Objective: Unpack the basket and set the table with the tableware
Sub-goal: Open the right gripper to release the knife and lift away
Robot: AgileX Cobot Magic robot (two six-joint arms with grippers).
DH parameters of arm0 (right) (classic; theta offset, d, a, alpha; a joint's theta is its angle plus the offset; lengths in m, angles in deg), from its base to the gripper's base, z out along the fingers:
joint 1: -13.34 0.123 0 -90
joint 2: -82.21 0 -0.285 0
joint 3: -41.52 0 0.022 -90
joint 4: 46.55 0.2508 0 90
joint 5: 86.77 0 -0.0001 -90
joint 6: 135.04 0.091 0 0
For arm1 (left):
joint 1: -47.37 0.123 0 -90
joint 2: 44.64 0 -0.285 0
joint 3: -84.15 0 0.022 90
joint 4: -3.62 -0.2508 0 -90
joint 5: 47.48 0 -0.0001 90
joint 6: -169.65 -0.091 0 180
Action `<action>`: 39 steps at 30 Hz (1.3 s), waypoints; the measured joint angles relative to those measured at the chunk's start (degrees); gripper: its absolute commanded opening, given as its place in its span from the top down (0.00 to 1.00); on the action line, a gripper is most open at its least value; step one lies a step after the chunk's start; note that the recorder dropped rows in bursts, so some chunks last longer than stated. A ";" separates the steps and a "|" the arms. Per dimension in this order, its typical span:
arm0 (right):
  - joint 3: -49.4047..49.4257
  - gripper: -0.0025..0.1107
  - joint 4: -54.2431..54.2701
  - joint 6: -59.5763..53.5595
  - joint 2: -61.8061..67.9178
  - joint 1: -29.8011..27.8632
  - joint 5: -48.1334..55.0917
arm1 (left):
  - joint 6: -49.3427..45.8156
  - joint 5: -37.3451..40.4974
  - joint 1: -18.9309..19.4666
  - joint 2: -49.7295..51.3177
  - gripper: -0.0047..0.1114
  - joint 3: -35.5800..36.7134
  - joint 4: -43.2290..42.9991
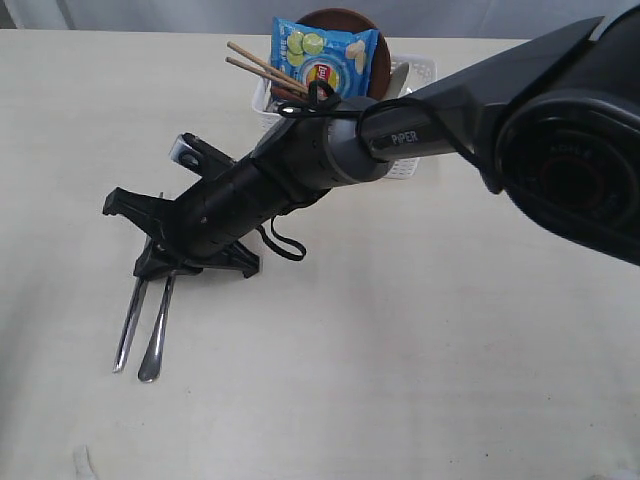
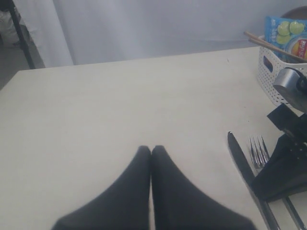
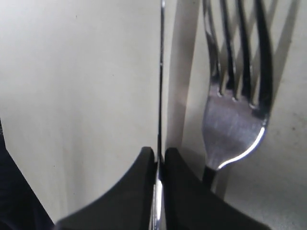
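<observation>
ok so the right gripper point(image 3: 159, 152) is reaching across to the left-near part of the table point(image 1: 400, 350), and its claw is pinched on the knife point(image 3: 160, 72). The blade is standing on edge btw the pads, and the fork point(image 3: 235, 115) lies just beside it on the right, roughly parallel. Can't tell if the knife is fully down on the table or just off it. Imo the knife is stiff, fairly light and polished steel, so slippery af. A pinch on that thin blade could let it twist or slide, so a better hold is prob the thicker handle w/ a firm squeeze. Not fragile tho, a short drop would only clatter. The left gripper point(image 2: 151, 149) is pressed together w/ nothing in it, over bare table left of the cutlery. The basket point(image 1: 418, 70) sits near the far edge, right of the cutlery, w/ chopsticks point(image 1: 262, 62), a brown plate point(image 1: 345, 18) and a blue chip bag point(image 1: 325, 50) poking out, so plenty left to unpack. The surface is pale matte beige w/ faint grain, flat, looks like decent friction for steel. Room-wise there's a plain grey-white backdrop point(image 2: 168, 28) behind the far edge, not much else.
</observation>
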 measured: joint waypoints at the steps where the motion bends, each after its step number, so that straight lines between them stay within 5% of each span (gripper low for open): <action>1: 0.00 0.98 0.00 0.24 0.00 0.00 0.00 | 0.00 0.00 0.00 0.00 0.96 0.00 0.00; 5: 0.00 0.97 0.00 0.47 0.00 0.00 0.00 | 0.00 0.00 0.00 0.00 0.96 0.00 0.00; 13: 0.00 0.75 0.00 0.71 0.00 0.00 0.00 | 0.00 0.00 0.00 0.00 0.96 0.00 0.00; 39: -0.05 0.75 -0.73 -3.13 -10.96 -1.45 2.03 | 0.00 0.00 0.00 0.00 0.96 0.00 0.00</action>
